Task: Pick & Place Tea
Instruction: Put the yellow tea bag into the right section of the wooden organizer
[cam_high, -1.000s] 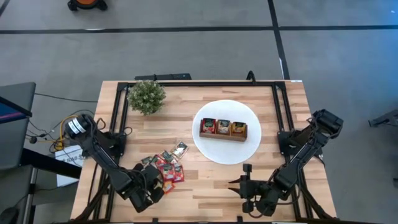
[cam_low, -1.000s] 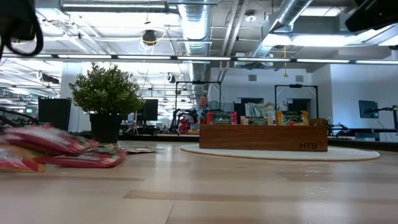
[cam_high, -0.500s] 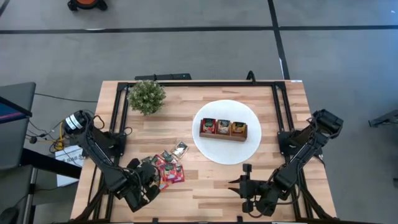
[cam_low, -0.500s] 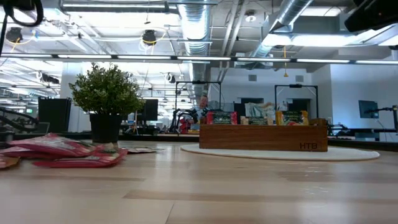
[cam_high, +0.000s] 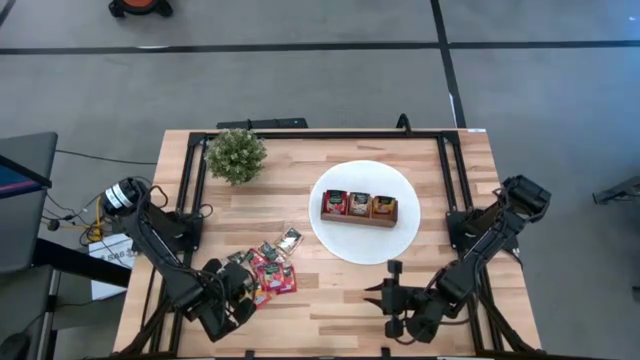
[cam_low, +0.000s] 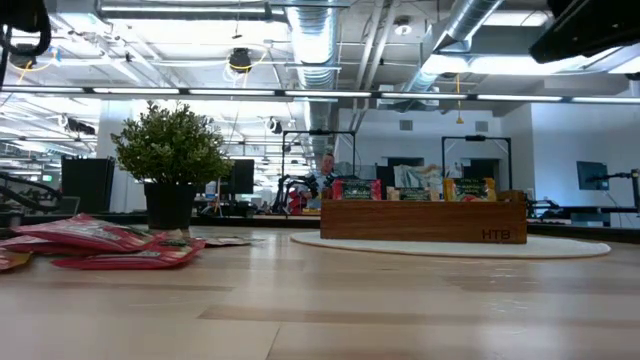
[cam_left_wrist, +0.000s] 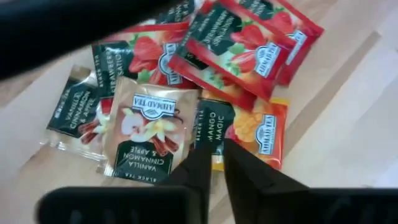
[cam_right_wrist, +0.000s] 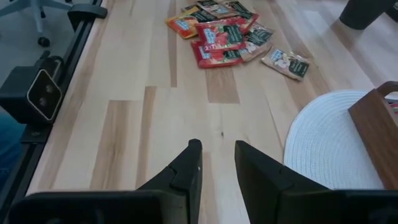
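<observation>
The tea sachets (cam_high: 265, 272) lie in a loose overlapping pile on the table's near left part. They are mostly red, with orange, green and pale ones (cam_left_wrist: 152, 127). One sachet (cam_high: 290, 240) lies apart toward the plate. My left gripper (cam_high: 244, 296) hovers over the pile's near edge. In the left wrist view it (cam_left_wrist: 216, 152) points down at an orange sachet (cam_left_wrist: 258, 130), fingertips a narrow gap apart, holding nothing. My right gripper (cam_high: 385, 286) waits open near the near edge, facing the pile (cam_right_wrist: 217, 34).
A white plate (cam_high: 330, 238) at the table's middle right carries the brown wooden tray (cam_high: 359, 218), which has sachets standing in its three compartments (cam_low: 425, 222). A small potted plant (cam_high: 236, 155) stands at the far left. Bare wood lies between pile and plate (cam_right_wrist: 186, 99).
My left gripper has drawn back a little from over the pile toward the table's left edge. In the low view the near sachets, raised and blurred a second ago, have settled lower and lie still. My right arm has edged slightly toward the table's left.
</observation>
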